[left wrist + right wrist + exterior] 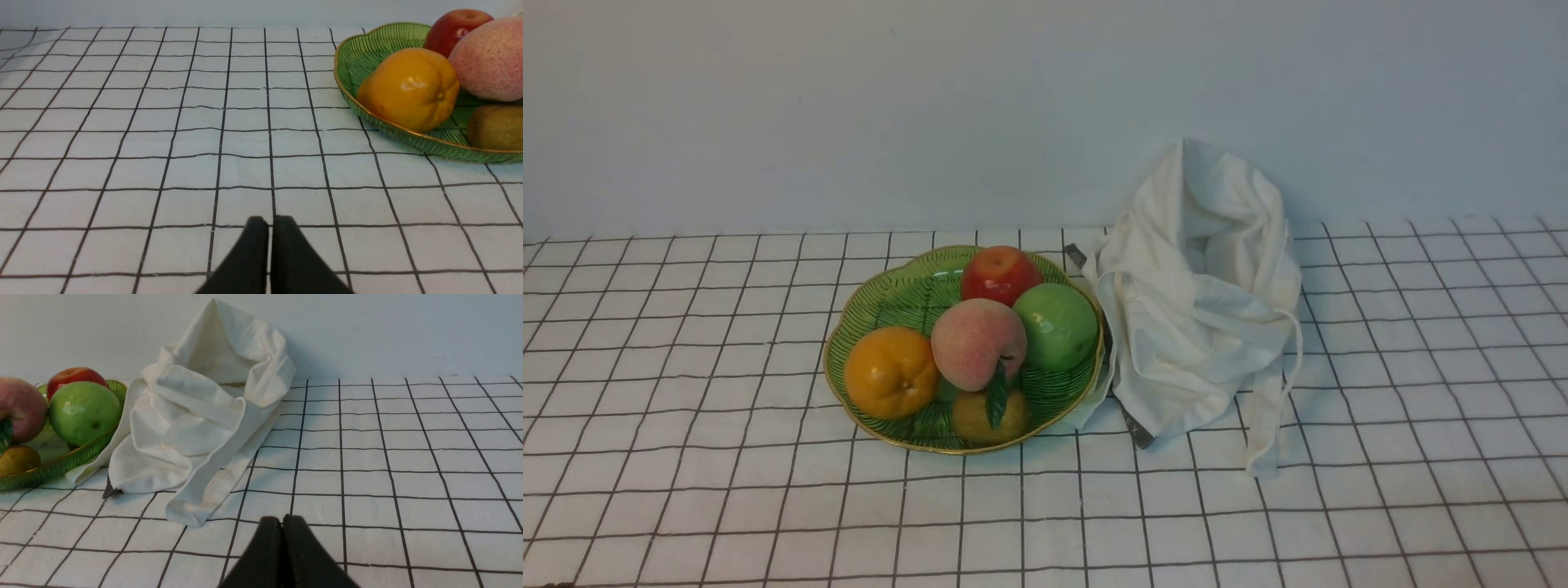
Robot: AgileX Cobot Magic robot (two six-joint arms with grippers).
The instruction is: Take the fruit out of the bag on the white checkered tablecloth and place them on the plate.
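The right gripper (pixel 282 522) had its black fingers pressed together on nothing, well above the white checkered tablecloth (pixel 388 457), back from the slumped white cloth bag (pixel 196 416); the left gripper (pixel 270 223) was likewise closed and empty. Both arms looked parked clear of the work. The pale pink fuzzy peach (pixel 977 341) sat on the green leaf-patterned plate (pixel 882 298) among other fruit, suggesting the unloading was finished.
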